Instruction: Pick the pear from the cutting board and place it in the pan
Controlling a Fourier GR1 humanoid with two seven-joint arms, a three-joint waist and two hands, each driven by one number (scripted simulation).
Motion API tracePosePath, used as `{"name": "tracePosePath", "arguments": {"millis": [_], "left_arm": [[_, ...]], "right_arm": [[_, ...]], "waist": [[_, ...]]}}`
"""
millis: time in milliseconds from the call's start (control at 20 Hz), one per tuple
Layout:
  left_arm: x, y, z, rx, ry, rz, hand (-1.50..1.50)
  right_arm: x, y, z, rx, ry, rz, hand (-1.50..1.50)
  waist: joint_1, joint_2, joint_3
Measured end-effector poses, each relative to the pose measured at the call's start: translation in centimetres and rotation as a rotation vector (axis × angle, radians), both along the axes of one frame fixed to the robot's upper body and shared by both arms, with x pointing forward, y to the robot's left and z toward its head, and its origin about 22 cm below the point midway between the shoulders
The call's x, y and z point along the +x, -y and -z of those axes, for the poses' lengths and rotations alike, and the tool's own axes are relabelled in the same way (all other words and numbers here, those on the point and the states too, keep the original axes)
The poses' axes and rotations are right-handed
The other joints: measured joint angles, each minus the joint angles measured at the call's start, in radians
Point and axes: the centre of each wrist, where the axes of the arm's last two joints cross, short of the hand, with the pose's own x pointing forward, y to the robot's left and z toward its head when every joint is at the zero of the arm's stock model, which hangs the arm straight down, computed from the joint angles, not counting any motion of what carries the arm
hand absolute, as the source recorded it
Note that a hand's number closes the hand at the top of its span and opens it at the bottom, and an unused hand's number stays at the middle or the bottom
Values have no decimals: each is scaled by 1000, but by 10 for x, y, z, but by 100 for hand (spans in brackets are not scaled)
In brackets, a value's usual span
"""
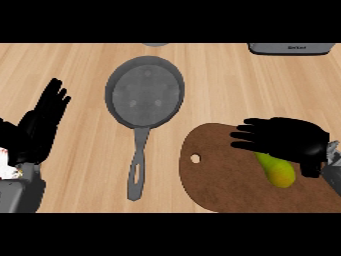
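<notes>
Pear, yellow-green (pixel 278 172), lies on the brown oval cutting board (pixel 225 175), right robot hand (pixel 291 140) spread just above it. Closing off-centre could roll it away from the grey frying pan (pixel 145 95).

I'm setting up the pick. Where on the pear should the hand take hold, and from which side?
Judging by its pose, grip the pear across its yellow-green middle, from above: it lies flat on the cutting board, and the right hand hovers over its upper end.

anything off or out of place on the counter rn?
Nothing stands out. Pan sits upright and empty, pear lies on the cutting board under the right hand; left hand rests open at the left edge.
</notes>
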Motion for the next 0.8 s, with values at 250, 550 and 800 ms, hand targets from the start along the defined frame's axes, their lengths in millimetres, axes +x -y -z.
{"name": "tracePosePath", "arguments": {"millis": [250,550,800], "left_arm": [[0,11,-7,2,6,-7,0],[-5,11,-4,4,3,-12,0],[-4,5,-5,3,9,-7,0]], "right_arm": [[5,-3,19,27,-19,5,-150],[6,1,32,9,-43,9,-150],[5,-6,40,6,-50,-45,150]], "waist": [[-1,0,0],[-3,-2,-2],[-3,-6,-9]]}}
